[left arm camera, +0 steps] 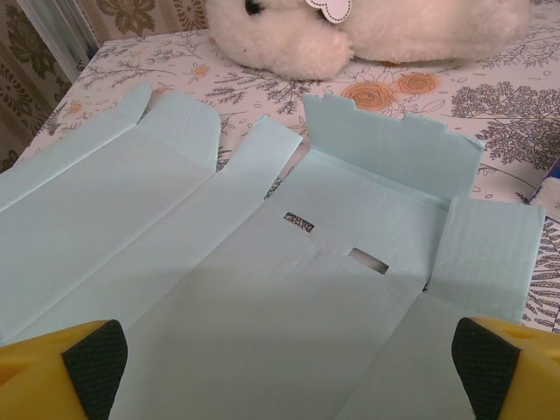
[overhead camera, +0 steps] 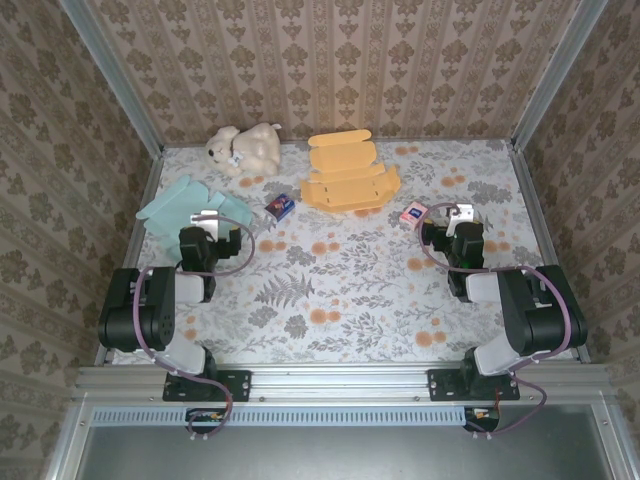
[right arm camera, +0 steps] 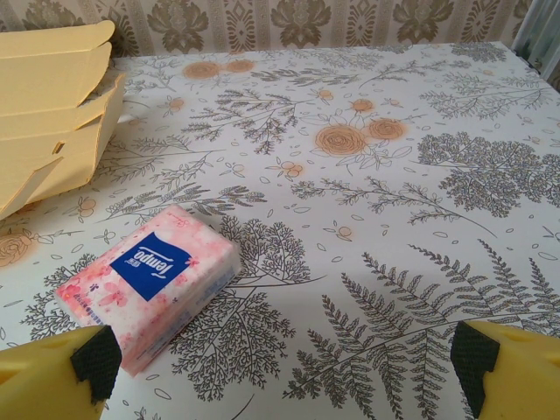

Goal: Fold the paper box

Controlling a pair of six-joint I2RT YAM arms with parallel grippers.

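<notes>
Mint-green paper box (left arm camera: 262, 262), unfolded flat, lies at the left edge of the table (overhead camera: 350, 290), directly under the left gripper (left arm camera: 289, 359), whose jaws stand wide apart and hold nothing. Orange paper box (overhead camera: 350, 175), flaps spread, sits at far centre. A plush bear (overhead camera: 243, 148) lies just beyond the green one; a small blue packet (overhead camera: 280, 206) rests between the two boxes. Right gripper (right arm camera: 284, 363), likewise fully open and empty, hovers beside a pink tissue pack (right arm camera: 149, 284), near the orange box's right corner.
</notes>
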